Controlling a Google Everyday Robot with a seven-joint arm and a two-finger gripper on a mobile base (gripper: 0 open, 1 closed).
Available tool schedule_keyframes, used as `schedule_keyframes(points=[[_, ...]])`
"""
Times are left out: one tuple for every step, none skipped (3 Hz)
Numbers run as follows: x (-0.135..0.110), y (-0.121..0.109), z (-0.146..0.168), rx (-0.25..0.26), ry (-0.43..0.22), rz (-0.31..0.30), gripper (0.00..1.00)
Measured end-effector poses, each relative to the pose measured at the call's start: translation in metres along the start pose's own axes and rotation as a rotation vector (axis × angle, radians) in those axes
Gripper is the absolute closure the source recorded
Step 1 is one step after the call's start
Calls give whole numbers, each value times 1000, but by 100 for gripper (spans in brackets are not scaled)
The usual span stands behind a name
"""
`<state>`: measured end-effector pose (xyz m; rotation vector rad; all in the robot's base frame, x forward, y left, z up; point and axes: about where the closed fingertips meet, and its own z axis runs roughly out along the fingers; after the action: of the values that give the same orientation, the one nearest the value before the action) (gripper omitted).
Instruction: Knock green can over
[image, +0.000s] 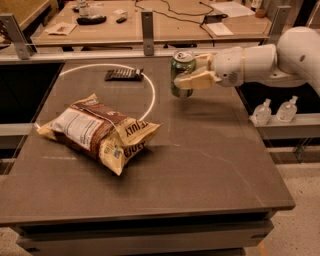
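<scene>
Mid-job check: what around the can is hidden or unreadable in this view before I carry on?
- Green can, camera view: its right side is covered by the pincer, which sits against it near the table's far edge.
- Can's base: not hidden; it is clear of the table.
- Arm: cut off by the right edge.
- Dark flat packet: print too small to read.
</scene>
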<state>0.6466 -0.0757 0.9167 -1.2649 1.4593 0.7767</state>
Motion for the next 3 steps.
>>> schedule_keyframes(points=[[-8, 3, -19, -55, -7, -172, 100], [-22, 11, -38, -133, -14, -422, 100], [-32, 18, -52, -184, 10, -664, 100]])
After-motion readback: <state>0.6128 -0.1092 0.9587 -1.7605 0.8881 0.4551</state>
